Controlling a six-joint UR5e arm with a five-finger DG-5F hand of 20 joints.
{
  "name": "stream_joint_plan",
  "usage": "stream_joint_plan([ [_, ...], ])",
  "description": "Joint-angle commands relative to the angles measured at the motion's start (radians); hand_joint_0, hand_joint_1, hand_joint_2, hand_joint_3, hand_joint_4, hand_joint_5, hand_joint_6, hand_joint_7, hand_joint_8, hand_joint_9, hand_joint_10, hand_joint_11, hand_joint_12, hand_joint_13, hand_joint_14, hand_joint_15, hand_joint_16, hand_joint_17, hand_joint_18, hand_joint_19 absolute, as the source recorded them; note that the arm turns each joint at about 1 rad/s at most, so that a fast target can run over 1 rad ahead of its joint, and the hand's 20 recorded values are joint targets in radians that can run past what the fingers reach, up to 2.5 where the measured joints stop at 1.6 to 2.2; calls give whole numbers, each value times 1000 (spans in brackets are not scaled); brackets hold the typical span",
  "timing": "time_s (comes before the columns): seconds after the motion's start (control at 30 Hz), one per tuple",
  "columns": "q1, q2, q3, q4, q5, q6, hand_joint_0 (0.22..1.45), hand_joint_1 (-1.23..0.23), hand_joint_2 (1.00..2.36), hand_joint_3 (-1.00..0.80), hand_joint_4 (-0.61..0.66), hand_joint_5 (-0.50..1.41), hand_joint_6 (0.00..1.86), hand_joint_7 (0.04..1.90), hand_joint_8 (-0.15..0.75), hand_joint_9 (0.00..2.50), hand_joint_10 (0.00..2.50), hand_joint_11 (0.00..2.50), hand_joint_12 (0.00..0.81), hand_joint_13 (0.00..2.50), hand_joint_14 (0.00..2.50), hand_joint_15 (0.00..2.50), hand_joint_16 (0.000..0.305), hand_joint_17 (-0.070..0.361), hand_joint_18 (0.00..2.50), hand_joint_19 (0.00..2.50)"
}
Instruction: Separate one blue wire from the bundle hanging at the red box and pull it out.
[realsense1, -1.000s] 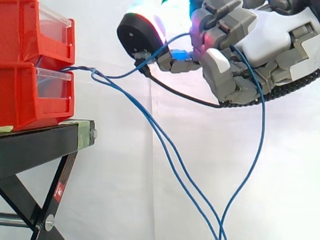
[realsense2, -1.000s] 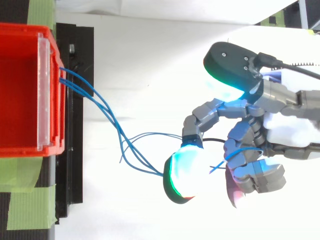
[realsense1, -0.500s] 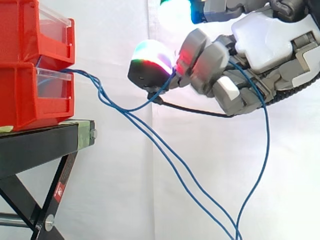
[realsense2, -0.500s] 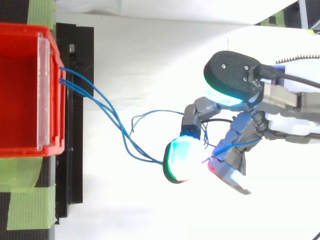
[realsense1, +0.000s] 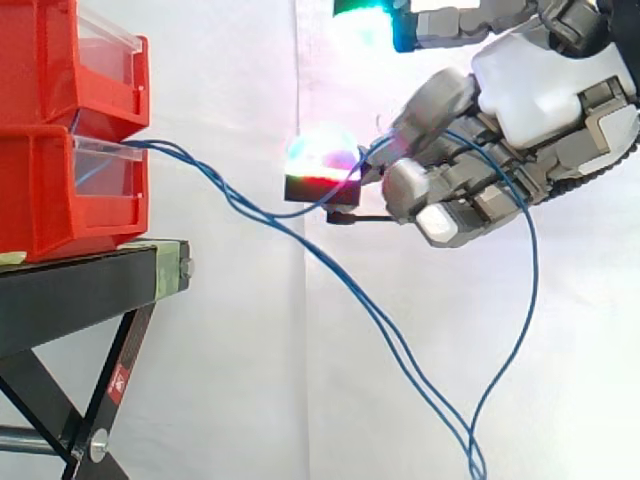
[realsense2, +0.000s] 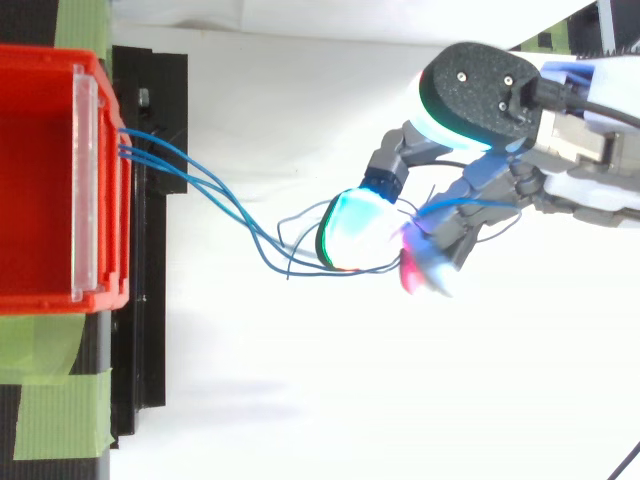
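Since half a second ago the hand (realsense1: 520, 110) has drawn back from the red box (realsense1: 60, 190), fingers curled tighter round one blue wire (realsense1: 533, 290). Its bundle (realsense1: 170, 148) slants from the box's front edge towards the hand, so the pull likely runs along that line.

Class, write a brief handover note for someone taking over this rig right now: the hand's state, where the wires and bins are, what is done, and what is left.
Hand: raised to the right of the bins, fingers curled on one blue wire, which loops down from them.
Bundle: the other blue wires run from the front of the lower red bin on the black stand and hang down.
Done: one wire is lifted apart from the rest.
Left: its end is not yet out of the bin; pull away from the bin until it comes free.
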Motion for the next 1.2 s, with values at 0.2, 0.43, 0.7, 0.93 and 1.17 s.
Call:
stream_joint_plan([
  [0.2, 0, -1, 1, 0, 5, -28, 435, -211, 1000, -500, 291, -166, 502, 1032, 316, 975, 1432, 1244, 475, 963, 606, 1338, 64, 143, 835, 772],
  [0.43, 0, -1, 0, 1, 7, -108, 436, -229, 1000, -500, 297, -163, 503, 1034, 311, 973, 1513, 1230, 471, 964, 754, 1301, 63, 142, 852, 778],
  [0.7, 0, -1, 0, 3, 7, -243, 430, -256, 1000, -500, 294, -156, 502, 1071, 315, 933, 1839, 1183, 472, 955, 908, 1272, 64, 143, 870, 783],
  [0.93, -5, 0, 0, 3, 22, -324, 430, -280, 1000, -500, 287, -146, 502, 1118, 318, 913, 2104, 1120, 467, 971, 958, 1257, 63, 142, 894, 788],
  [1.17, -6, 0, 1, 5, 27, -399, 425, -307, 1000, -500, 291, -140, 501, 1132, 324, 936, 2149, 1102, 464, 1003, 960, 1262, 64, 144, 935, 777],
])
